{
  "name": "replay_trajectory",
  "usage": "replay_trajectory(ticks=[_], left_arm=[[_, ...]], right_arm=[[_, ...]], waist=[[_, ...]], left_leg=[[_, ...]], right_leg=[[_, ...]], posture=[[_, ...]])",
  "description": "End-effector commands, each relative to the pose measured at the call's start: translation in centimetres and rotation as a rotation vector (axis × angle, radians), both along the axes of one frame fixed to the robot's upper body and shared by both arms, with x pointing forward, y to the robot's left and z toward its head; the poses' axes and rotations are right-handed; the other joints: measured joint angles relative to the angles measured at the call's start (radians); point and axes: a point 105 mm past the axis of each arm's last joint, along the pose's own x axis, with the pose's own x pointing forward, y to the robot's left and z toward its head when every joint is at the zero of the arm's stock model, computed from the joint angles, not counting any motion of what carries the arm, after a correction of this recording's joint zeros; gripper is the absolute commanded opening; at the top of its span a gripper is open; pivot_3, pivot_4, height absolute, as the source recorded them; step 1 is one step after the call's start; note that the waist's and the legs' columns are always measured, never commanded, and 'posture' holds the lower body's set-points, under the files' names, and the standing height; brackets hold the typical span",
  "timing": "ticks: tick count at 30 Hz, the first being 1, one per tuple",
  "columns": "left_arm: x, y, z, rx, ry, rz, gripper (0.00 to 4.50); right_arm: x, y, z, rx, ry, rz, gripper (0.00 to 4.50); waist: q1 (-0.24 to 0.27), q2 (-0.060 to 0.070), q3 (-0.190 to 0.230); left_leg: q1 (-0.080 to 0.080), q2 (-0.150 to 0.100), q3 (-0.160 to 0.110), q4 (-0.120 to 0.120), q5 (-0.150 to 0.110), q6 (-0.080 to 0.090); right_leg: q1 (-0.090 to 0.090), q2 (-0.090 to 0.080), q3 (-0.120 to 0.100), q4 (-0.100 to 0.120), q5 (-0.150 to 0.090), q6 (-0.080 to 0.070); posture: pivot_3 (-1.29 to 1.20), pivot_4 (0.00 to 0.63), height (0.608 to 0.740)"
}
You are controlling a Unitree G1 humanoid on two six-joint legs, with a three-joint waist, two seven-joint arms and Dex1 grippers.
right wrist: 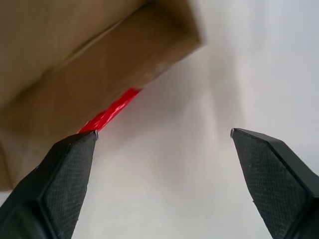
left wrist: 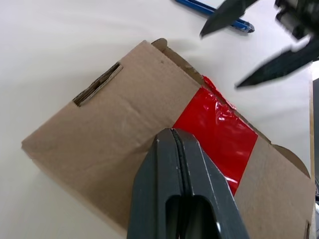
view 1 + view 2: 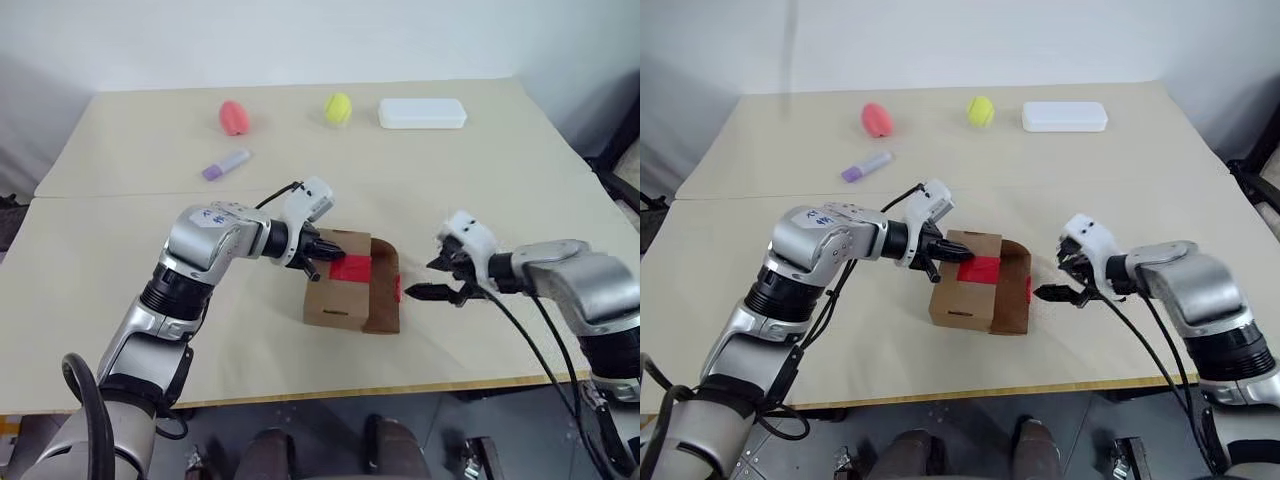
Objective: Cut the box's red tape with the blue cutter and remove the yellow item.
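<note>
On the pale tabletop (image 3: 120, 300) I count one cardboard box (image 3: 335, 300), one white plastic case (image 3: 422, 113), one pink-red egg shape (image 3: 234, 117), one yellow-green ball (image 3: 338, 108), one lilac marker tube (image 3: 227, 164) and one blue cutter (image 2: 214, 11). I can see the yellow item.

That table is broad, matte and cream, with a seam running across it. The box sits near my front edge, between my two arms: brown corrugated board, blocky, with a slot in its top panel and one darker flap hanging down on the side facing my right arm. One strip of red tape (image 3: 351, 267) lies glossy and wrinkled across the top and shows again as a red sliver low on that flap side.

My left gripper (image 2: 174, 142) has its two black fingers pressed together with nothing between them, tips resting on the box top at the edge of the tape. My right gripper (image 3: 437, 279) stands open, empty, just beside the flap side of the box and clear of it; its pads (image 1: 65, 174) are finely textured and wedge-shaped.

From my left wrist camera the cutter is a thin glossy blue stick lying on the table beyond the box, close under my right fingers, untouched.
</note>
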Motion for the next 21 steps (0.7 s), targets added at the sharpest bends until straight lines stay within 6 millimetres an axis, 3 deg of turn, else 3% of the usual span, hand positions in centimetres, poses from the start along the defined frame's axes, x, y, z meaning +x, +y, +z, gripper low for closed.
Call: replay_trajectory(ticks=[1, 7, 15, 18, 21], left_arm=[[0.0, 0.4, -1.1, 0.04, 0.025, 0.024, 0.0], [0.1, -0.2, -1.0, 0.042, 0.022, 0.011, 0.0], [-0.1, -0.4, -1.0, 0.043, 0.02, 0.001, 0.0], [-0.2, -0.5, -1.0, 0.043, 0.018, -0.002, 0.0], [-0.2, -0.5, -1.1, 0.042, 0.015, -0.002, 0.0]], right_arm=[[-0.6, 1.5, 1.1, 0.192, 0.076, 0.017, 4.47], [-0.6, 3.7, -2.5, 0.159, 0.175, 0.059, 4.47], [1.0, 6.8, -2.4, 0.306, 0.216, 0.076, 4.47], [1.3, 7.5, -1.9, 0.348, 0.221, 0.085, 3.89], [1.3, 7.5, -1.8, 0.354, 0.235, 0.069, 2.87]], waist=[[0.0, 0.0, 0.0], [0.0, 0.0, 0.0], [-0.017, -0.002, -0.001], [-0.019, -0.002, -0.001], [-0.019, -0.002, -0.001]], left_leg=[[0.0, 0.0, 0.0, 0.0, 0.0, 0.0], [0.0, 0.0, 0.0, 0.0, 0.0, 0.0], [0.003, 0.0, 0.001, 0.0, 0.0, -0.001], [0.004, 0.0, 0.001, 0.0, 0.001, -0.001], [0.004, 0.0, 0.0, 0.0, 0.001, -0.001]], right_leg=[[0.0, 0.0, 0.0, 0.0, 0.0, 0.0], [0.0, 0.0, 0.0, 0.001, 0.0, 0.0], [0.002, 0.0, 0.001, 0.003, 0.0, 0.0], [0.002, 0.0, 0.001, 0.003, 0.0, 0.0], [0.001, 0.0, 0.001, 0.005, 0.0, 0.0]], posture=[[0.0, 0.15, 0.74], [0.0, 0.15, 0.74], [0.0, 0.15, 0.74], [0.0, 0.15, 0.74], [0.0, 0.15, 0.74]])
